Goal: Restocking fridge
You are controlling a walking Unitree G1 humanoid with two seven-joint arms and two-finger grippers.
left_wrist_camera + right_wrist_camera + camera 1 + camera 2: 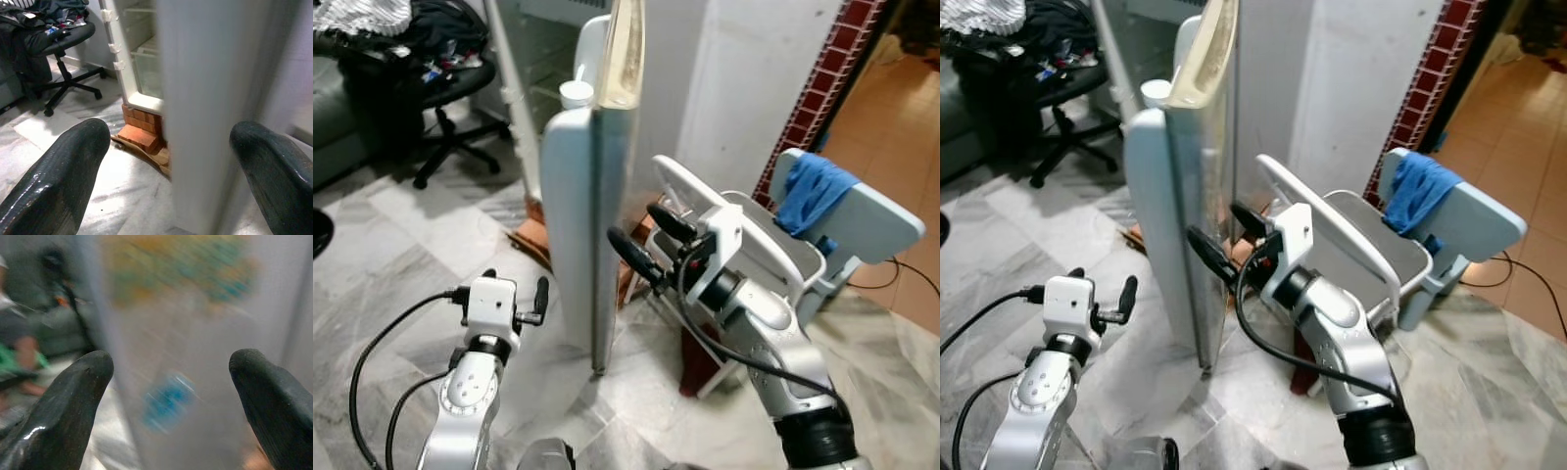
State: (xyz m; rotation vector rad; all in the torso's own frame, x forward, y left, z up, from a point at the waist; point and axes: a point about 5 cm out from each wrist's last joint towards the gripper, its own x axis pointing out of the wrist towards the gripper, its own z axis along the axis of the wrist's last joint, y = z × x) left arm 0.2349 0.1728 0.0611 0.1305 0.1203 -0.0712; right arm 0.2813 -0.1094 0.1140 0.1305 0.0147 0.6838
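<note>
The white fridge door [578, 215] stands open and I see it edge-on in the middle of the head views. Its inner shelf holds a white-capped bottle [576, 94]. My right gripper [633, 221] is open, its two black fingers reaching at the door's outer face near the edge. That face looks blurred in the right wrist view, with coloured stickers [166, 399] between the open fingers [73, 396]. My left gripper [516, 285] is open and low on the door's inner side, a short way from it. The left wrist view has the door edge [205, 112] and the fridge interior [142, 58].
Red bricks [142, 136] prop up the fridge base. A black office chair [450, 93] piled with clothes stands at the back left. A white plastic chair [773, 245] with a blue cloth [811, 196] sits close on the right, by a red-tiled wall edge [818, 83]. The floor is marble.
</note>
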